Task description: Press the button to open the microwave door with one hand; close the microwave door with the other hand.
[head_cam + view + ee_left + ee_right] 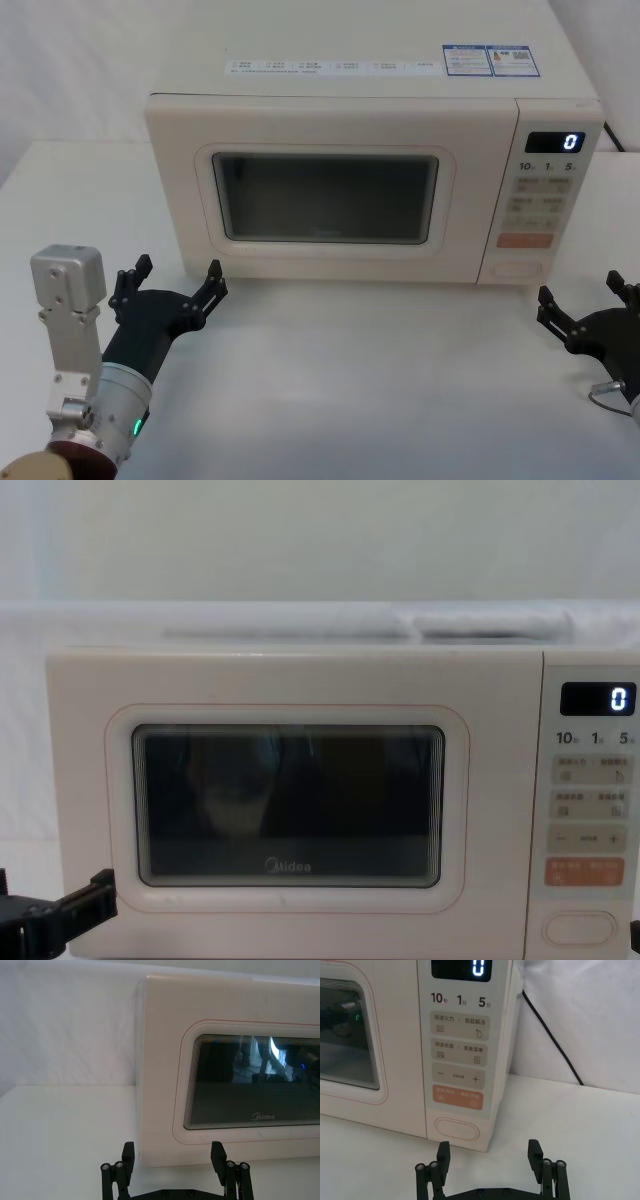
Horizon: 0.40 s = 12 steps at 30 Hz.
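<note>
The cream microwave stands at the back of the white table, and its door (pixel 325 190) with the dark window is shut flush. The wide plain button (pixel 517 268) is the lowest key of the control panel on the right. My left gripper (pixel 180 268) hovers open and empty just before the door's lower left corner (pixel 160 1110). In the left wrist view, the left gripper's right fingertip overlaps the door's bottom edge. My right gripper (pixel 580 290) is open and empty, low beside the microwave's right front corner. Its wrist view shows the right gripper (pixel 489 1150) slightly to the side of the button (pixel 456 1130), not touching.
The panel shows a lit "0" display (pixel 568 141) and an orange key (pixel 457 1099) just above the button. A black power cord (pixel 550 1035) runs down the white wall behind the microwave's right side. Bare white table (pixel 380 380) lies between the two arms.
</note>
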### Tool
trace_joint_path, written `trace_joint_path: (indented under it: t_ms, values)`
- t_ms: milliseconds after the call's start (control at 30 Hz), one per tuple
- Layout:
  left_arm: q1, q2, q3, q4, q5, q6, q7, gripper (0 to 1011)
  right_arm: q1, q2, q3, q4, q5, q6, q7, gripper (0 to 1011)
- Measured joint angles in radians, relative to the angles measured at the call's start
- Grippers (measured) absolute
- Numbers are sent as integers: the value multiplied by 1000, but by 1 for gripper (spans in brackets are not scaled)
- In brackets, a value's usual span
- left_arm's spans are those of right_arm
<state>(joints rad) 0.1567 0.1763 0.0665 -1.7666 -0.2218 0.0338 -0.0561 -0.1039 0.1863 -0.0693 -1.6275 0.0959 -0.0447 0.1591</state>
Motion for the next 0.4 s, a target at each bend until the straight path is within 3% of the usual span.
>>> trace_joint_path:
  t_ms: [400]
  values:
    - [0, 0, 0, 0, 0, 0, 0, 1001, 0, 0, 0, 0, 0, 0, 0, 1002]
